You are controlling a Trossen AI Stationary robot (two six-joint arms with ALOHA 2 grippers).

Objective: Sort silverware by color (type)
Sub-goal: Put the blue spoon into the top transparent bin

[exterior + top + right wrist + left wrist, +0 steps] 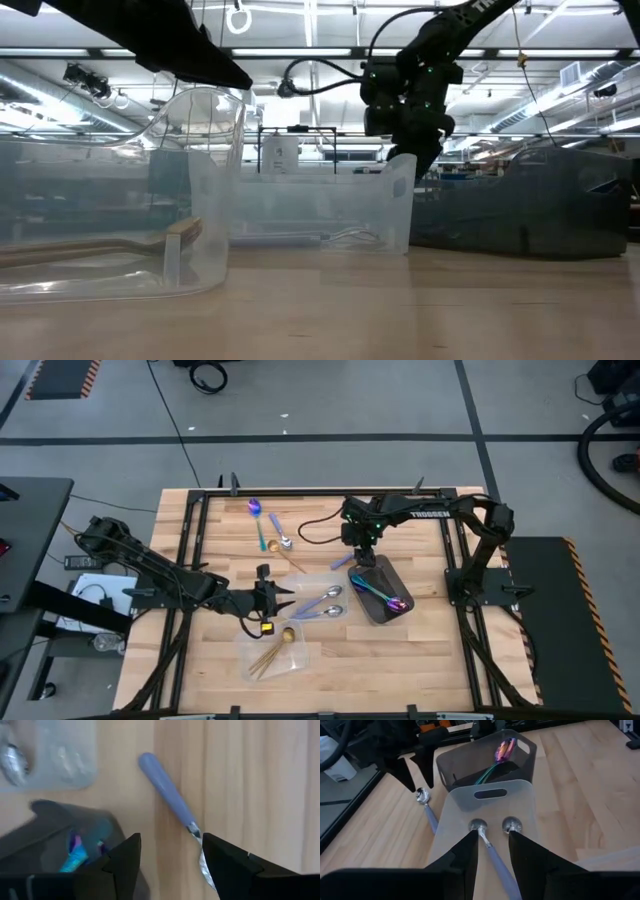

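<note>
Right gripper (358, 559) hangs open, pointing down, beside the dark tray (372, 606).

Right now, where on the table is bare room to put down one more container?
Free: the wood right of the dark tray, toward the table's right rail, and the strip in front of it. Crowded: the middle, where the clear containers and loose spoons lie.

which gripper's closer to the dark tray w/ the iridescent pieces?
Right. The right gripper hovers just beside the dark tray's far end, fingers open. The left gripper is beyond the clear container of silver spoons, on the side away from the tray.
</note>
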